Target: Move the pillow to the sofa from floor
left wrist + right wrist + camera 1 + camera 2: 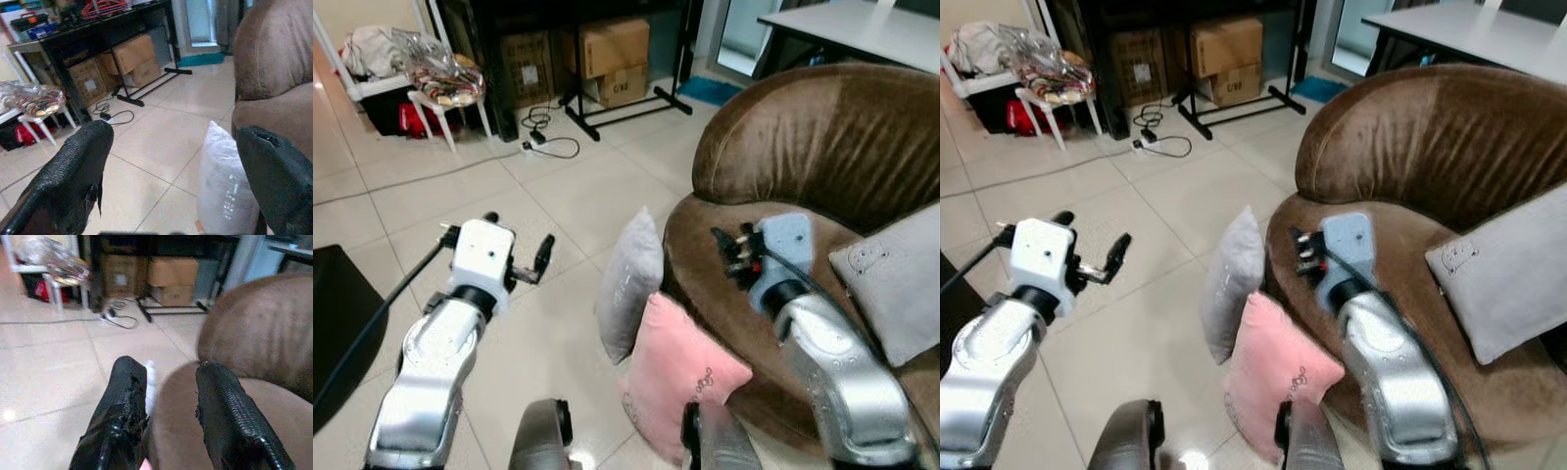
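Two pillows stand on the tiled floor, leaning on the front of the brown sofa (822, 137): a grey pillow (631, 284) upright, and a pink pillow (680, 377) nearer to me. My left gripper (496, 243) hangs open over the floor left of the grey pillow, which shows between its fingers (73, 171) as the grey pillow (225, 191). My right gripper (732, 253) is open above the front of the sofa seat, just right of the grey pillow's top. Nothing is held between its fingers (122, 401).
Another grey pillow (896, 284) lies on the sofa seat at the right. Cardboard boxes (612, 59) sit under a black shelf at the back, with a cable (548, 142) on the floor and a laden white stool (445, 93). A dark object (337, 323) is at the left edge.
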